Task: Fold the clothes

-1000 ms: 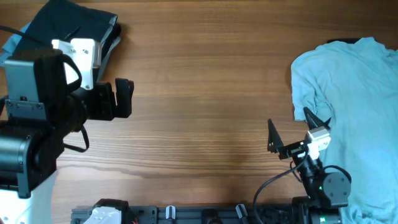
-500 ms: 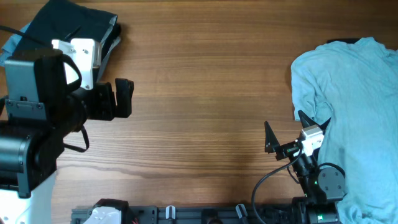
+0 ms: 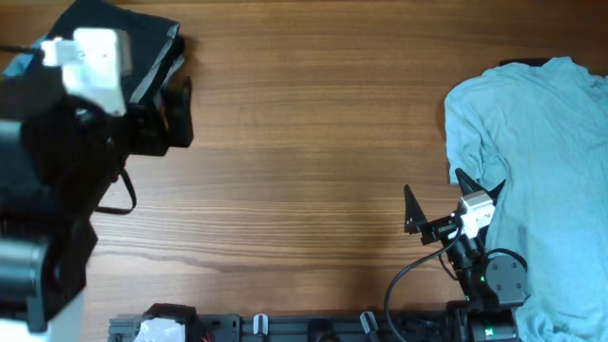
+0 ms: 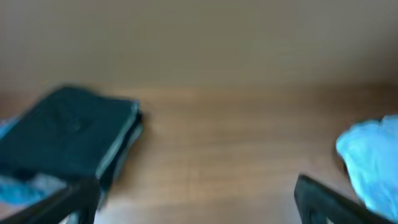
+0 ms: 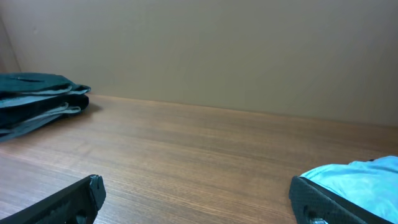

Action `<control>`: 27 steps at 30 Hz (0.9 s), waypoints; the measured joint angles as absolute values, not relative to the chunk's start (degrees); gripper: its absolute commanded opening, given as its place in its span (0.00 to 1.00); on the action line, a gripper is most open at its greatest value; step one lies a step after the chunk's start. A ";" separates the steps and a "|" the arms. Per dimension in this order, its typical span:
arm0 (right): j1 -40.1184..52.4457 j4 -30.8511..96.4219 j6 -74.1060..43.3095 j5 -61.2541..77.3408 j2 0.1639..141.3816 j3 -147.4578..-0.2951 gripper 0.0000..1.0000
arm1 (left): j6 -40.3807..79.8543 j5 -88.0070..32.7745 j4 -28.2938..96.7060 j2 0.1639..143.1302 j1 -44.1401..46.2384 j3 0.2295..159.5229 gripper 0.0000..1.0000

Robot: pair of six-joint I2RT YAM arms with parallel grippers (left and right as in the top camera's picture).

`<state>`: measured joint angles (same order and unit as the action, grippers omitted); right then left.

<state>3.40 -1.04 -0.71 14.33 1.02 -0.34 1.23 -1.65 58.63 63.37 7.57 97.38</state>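
A pale blue-grey T-shirt point(image 3: 537, 152) lies crumpled at the table's right side. A folded stack of dark clothes point(image 3: 123, 38) sits at the far left corner, with a bit of blue fabric under it. My left gripper point(image 3: 179, 116) is open and empty, just right of the stack. Its view is blurred and shows the stack point(image 4: 68, 134) and the T-shirt point(image 4: 373, 155) beyond its open fingers point(image 4: 329, 202). My right gripper point(image 3: 440, 201) is open and empty, at the T-shirt's left edge. Its view shows the T-shirt point(image 5: 360, 177) by its right finger and the stack point(image 5: 37, 99) far off.
The wooden table point(image 3: 313, 142) stretches bare between the stack and the T-shirt. The left arm's bulky body point(image 3: 57, 190) covers the near left part. A black rail point(image 3: 285, 328) runs along the front edge. A plain wall stands behind the table.
My left arm has swung toward the far left, bringing its gripper closer to the dark stack. My right gripper shifted slightly left, then stayed still.
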 measured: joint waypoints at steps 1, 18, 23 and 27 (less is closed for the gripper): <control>3.40 -1.06 -0.71 14.33 1.02 -0.34 0.99 | 1.39 -0.99 53.10 60.62 7.57 93.80 1.00; 3.44 -1.02 -0.71 14.35 1.21 -0.34 1.00 | 10.31 1.04 13.54 13.32 5.15 25.67 1.00; 3.44 -0.93 -0.71 14.33 1.28 -0.34 0.99 | 12.82 1.26 10.00 1.28 3.66 15.27 1.00; 3.44 -0.93 -0.71 14.33 1.28 -0.36 1.00 | 13.17 1.72 2.55 0.84 3.36 9.93 1.00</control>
